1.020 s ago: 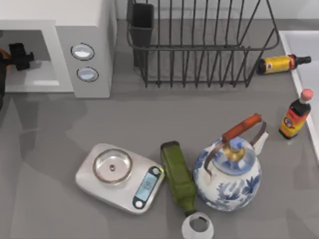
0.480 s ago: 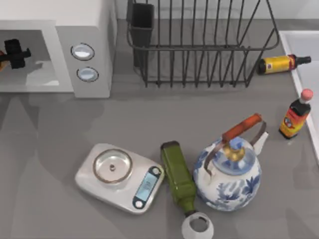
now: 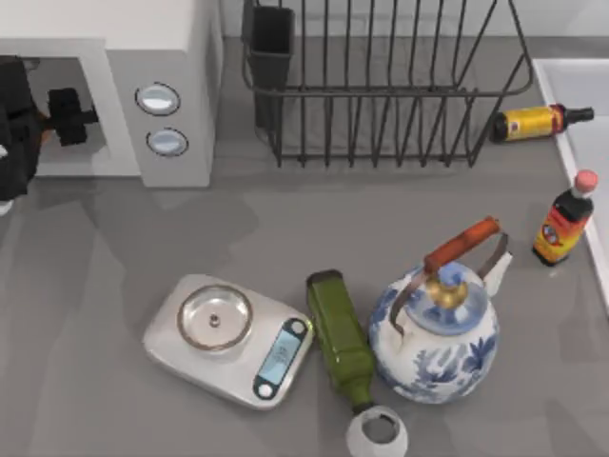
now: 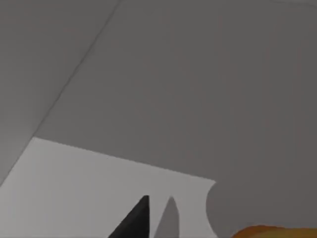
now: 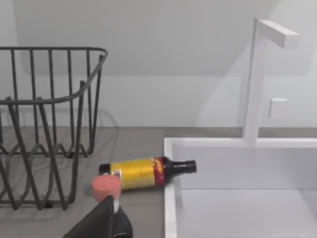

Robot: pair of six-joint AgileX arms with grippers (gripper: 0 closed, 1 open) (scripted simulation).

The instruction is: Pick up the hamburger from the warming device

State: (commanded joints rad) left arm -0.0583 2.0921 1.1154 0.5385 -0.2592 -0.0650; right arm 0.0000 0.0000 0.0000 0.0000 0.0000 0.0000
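Since earlier frame, left gripper (image 3: pixel 65 103) is being shifted rightward inside boxy white microwave (image 3: pixel 171 57); finger state cannot be told. Rounded orange hamburger (image 4: pixel 277 231) is being glimpsed beside dark fingertip (image 4: pixel 136 218). Matte grey countertop (image 3: pixel 114 257) is bearing flat steel scale (image 3: pixel 228 340), wire rack (image 3: pixel 381 86).

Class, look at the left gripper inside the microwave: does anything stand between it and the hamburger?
Nothing visible does. The left gripper is inside the microwave cavity, and the left wrist view shows the hamburger's orange edge by a fingertip; whether the gripper is holding it cannot be told.
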